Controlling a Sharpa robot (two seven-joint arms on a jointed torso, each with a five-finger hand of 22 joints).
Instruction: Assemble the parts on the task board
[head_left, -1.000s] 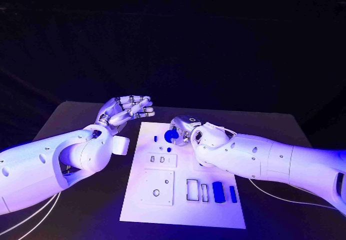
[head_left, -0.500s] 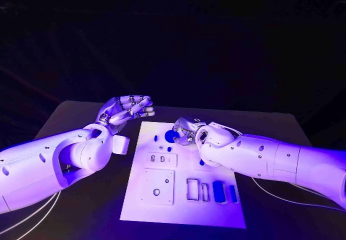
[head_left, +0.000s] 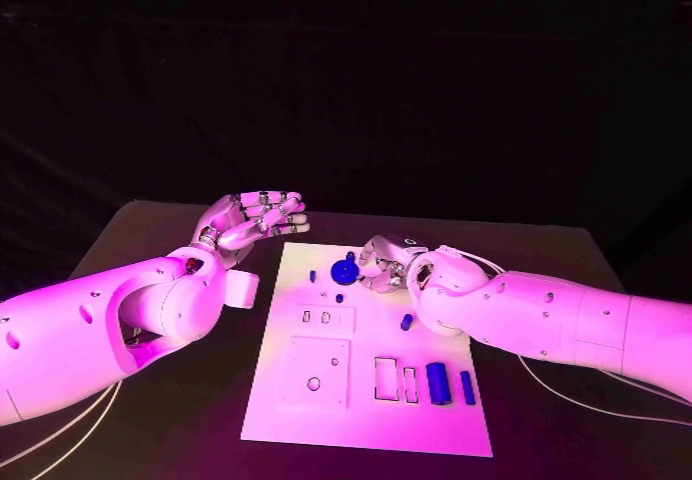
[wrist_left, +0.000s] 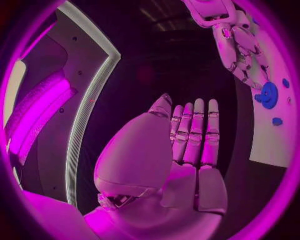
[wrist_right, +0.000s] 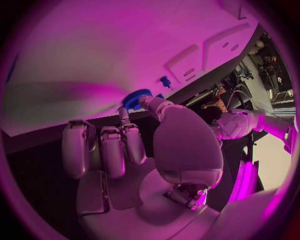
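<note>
The right hand reaches low over the far end of the task board, fingertips beside the round blue gear there. The left hand hovers beside the board above the desk, fingers apart, holding nothing.

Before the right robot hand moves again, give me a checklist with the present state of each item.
1. Right robot hand at the blue gear: ok, fingertips beside it.
2. Gear firmly held: not ok, lying on the board.
3. Left robot hand off the board: ok, raised beside it, holding nothing.
4. Blue bars out of the way: ok, near the board's front edge.
5. Small peg clear of the right arm: not ok, right against it.
</note>
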